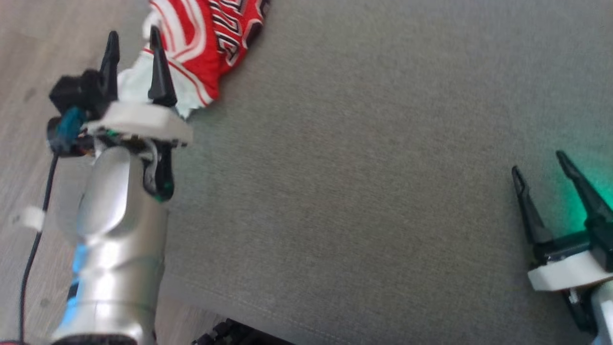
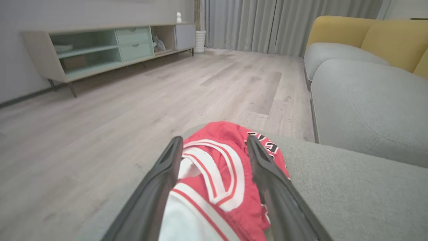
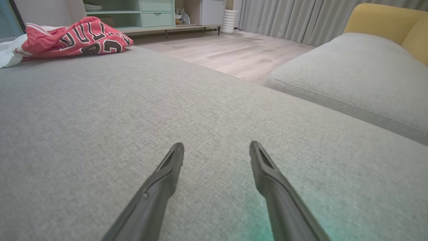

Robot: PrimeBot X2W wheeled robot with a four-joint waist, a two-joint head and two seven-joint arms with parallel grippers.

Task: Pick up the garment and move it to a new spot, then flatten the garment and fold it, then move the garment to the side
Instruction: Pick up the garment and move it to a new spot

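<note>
The garment (image 1: 206, 43) is a crumpled red jersey with white stripes, black lettering and a white lining, lying at the far left corner of the grey cushion (image 1: 364, 182). My left gripper (image 1: 135, 40) stands open right over the garment's near edge, its two fingers straddling the red-and-white folds (image 2: 217, 170) without closing on them. My right gripper (image 1: 536, 163) is open low over bare cushion at the right, far from the garment (image 3: 73, 38), with nothing between its fingers (image 3: 216, 150).
Wooden floor (image 2: 133, 100) lies past the cushion's left edge. A low sideboard (image 2: 110, 47) stands against the far wall. A second grey seat (image 2: 367, 100) with yellow back cushions (image 2: 384, 36) adjoins on the far right. Curtains (image 2: 284, 23) hang behind.
</note>
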